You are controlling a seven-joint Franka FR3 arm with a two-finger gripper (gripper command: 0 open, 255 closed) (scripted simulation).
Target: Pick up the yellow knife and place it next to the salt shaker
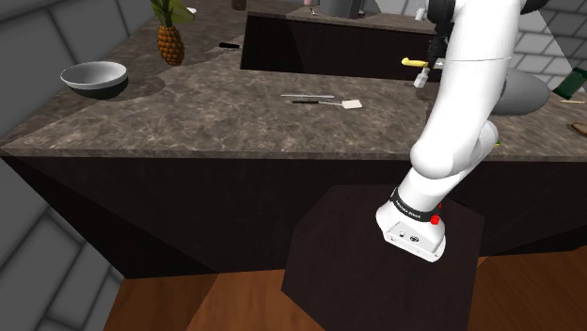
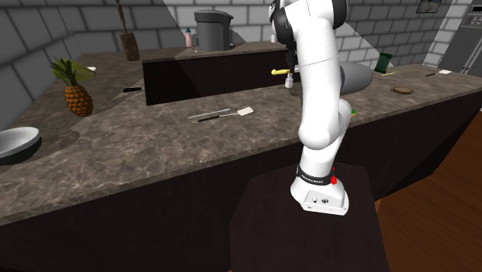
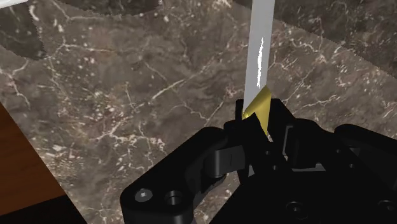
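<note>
My black gripper (image 3: 257,130) is shut on the yellow knife (image 3: 259,70). Its grey blade sticks out past the fingers and a bit of yellow handle shows between them. I hold it above the dark marble counter (image 3: 114,95). In the shoulder view the yellow handle (image 1: 411,62) juts to the left of the gripper (image 1: 435,55), which the white arm partly hides. Just below it a small white shaker stands on the counter. In the second exterior view the knife (image 2: 278,71) hangs at the gripper (image 2: 289,60) above the shaker (image 2: 287,82).
A pineapple (image 1: 170,42) and a grey bowl (image 1: 94,77) sit at the counter's left. A dark utensil (image 1: 309,98) and a white spatula (image 1: 350,105) lie mid-counter. A raised dark ledge (image 1: 320,47) with a coffee machine (image 2: 210,29) runs behind. A green thing (image 1: 571,85) is far right.
</note>
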